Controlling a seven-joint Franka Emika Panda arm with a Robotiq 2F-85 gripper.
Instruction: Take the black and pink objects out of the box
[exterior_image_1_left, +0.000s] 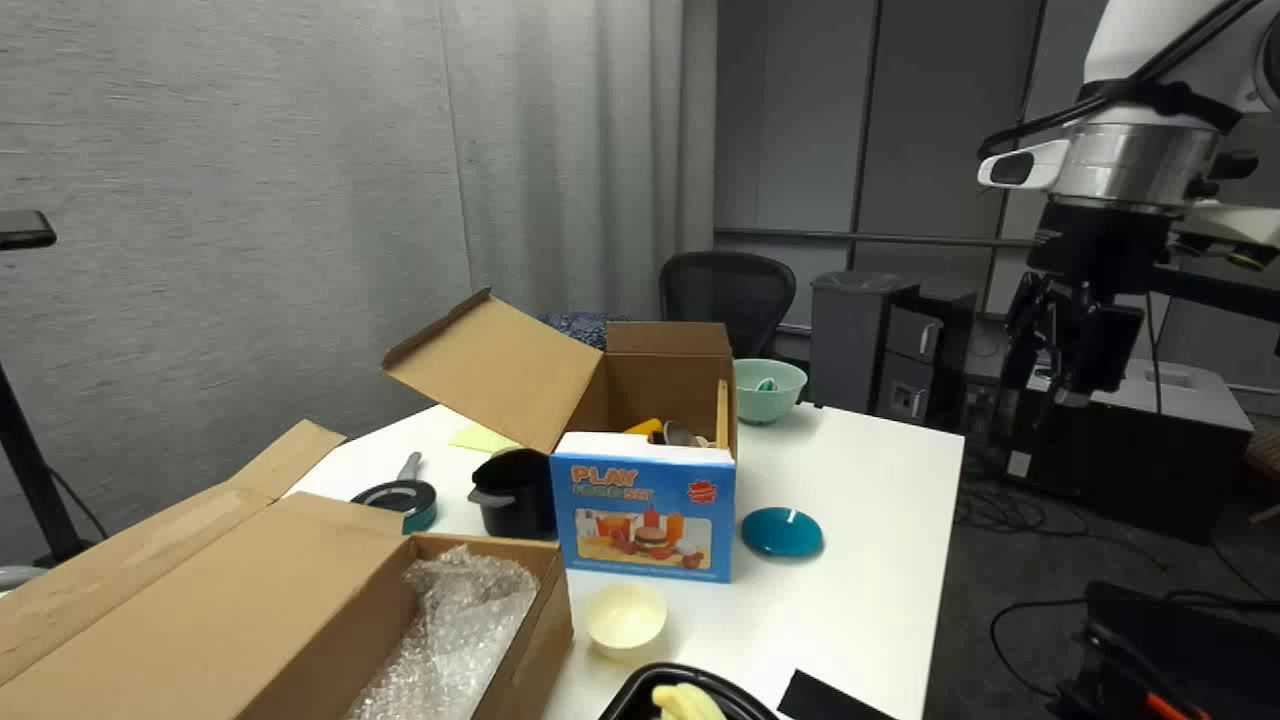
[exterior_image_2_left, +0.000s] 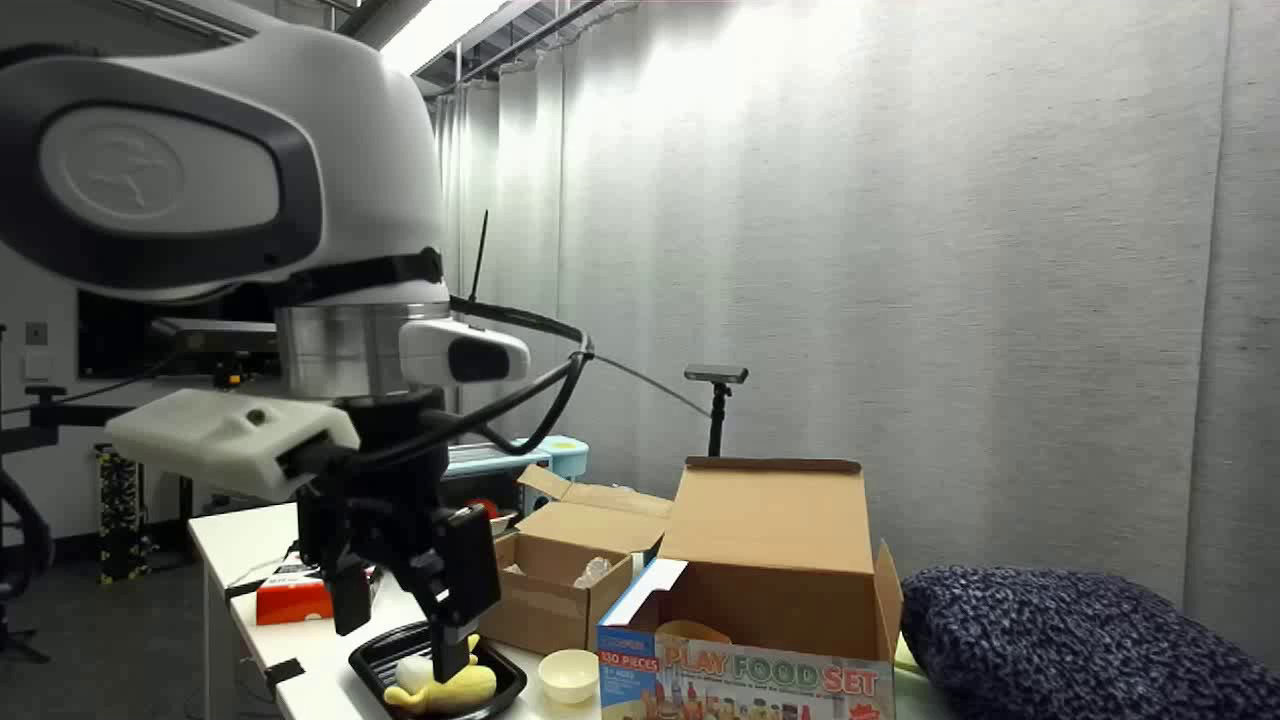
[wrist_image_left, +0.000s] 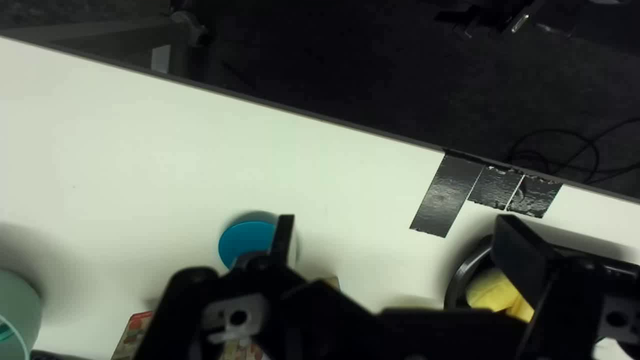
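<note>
The open box (exterior_image_1_left: 665, 385) has brown cardboard inner walls and long brown flaps. Its outer sides look blue and printed with "PLAY FOOD SET". It also shows in an exterior view (exterior_image_2_left: 770, 605), and its printed side is at the bottom of the wrist view (wrist_image_left: 131, 334). A yellow item (exterior_image_1_left: 645, 427) and a grey rounded item (exterior_image_1_left: 678, 435) show inside; the box's lower part is hidden. I see no pink object. A black pot (exterior_image_1_left: 515, 495) stands beside the box. My gripper (exterior_image_1_left: 1045, 388), also in the wrist view (wrist_image_left: 395, 220), is open and empty, raised well away from the box.
A long carton (exterior_image_1_left: 540, 640) with bubble wrap lies beside the box. A cream bowl (exterior_image_1_left: 627, 615), a black tray (exterior_image_2_left: 368, 682) with yellow food, a teal dish (exterior_image_1_left: 782, 532), a mint bowl (exterior_image_1_left: 770, 395) and a black pan (exterior_image_1_left: 395, 495) stand on the white table (exterior_image_1_left: 880, 500).
</note>
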